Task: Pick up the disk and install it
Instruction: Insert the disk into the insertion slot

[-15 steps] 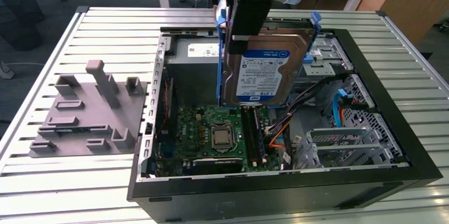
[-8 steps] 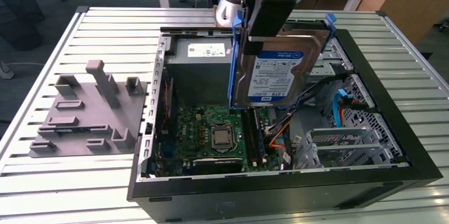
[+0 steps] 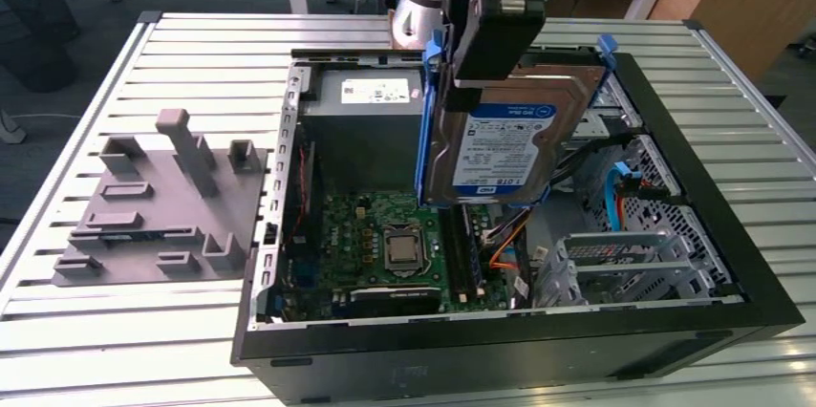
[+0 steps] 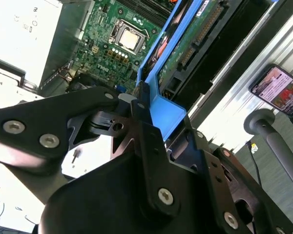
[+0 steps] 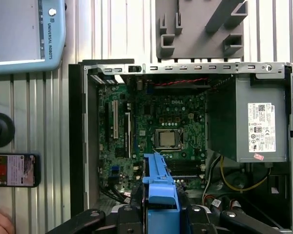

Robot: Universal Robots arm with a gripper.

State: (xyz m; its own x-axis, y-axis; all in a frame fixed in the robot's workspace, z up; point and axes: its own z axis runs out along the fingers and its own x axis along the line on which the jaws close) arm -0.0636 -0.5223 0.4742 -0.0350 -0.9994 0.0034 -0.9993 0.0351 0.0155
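- The hand (image 3: 491, 77) is closed on the disk (image 3: 504, 154), with fingers clamped on either side of the blue rail at its top edge.
- The disk hangs upright straight below the hand, held in the air above the open computer case (image 3: 714, 273).
- The exterior view shows the disk's labelled face, which has blue-and-white print on silver and blue rails along both long edges.
- The second wrist view shows the disk's (image 4: 185, 44) other face, a green circuit board. Close up, a black finger (image 4: 142, 117) presses against the blue rail.
- The first wrist view looks down past the hand and shows the disk (image 5: 158, 187) edge-on. Beneath it lies the motherboard (image 5: 151, 122) with its processor (image 5: 167, 139).
- A grey power supply box (image 5: 246, 124) with a white sticker sits inside the case, off to one side of the hand.
- In the exterior view a metal drive cage (image 3: 637, 259) stands in the case, below the hand and near the disk's lower end.
- A grey fixture block (image 3: 160, 206) rests on the slatted bench (image 3: 76, 331) outside the case, well apart from the hand.
- A phone (image 5: 13, 170) lies on the bench just beyond the case wall, on the side away from the power supply box.
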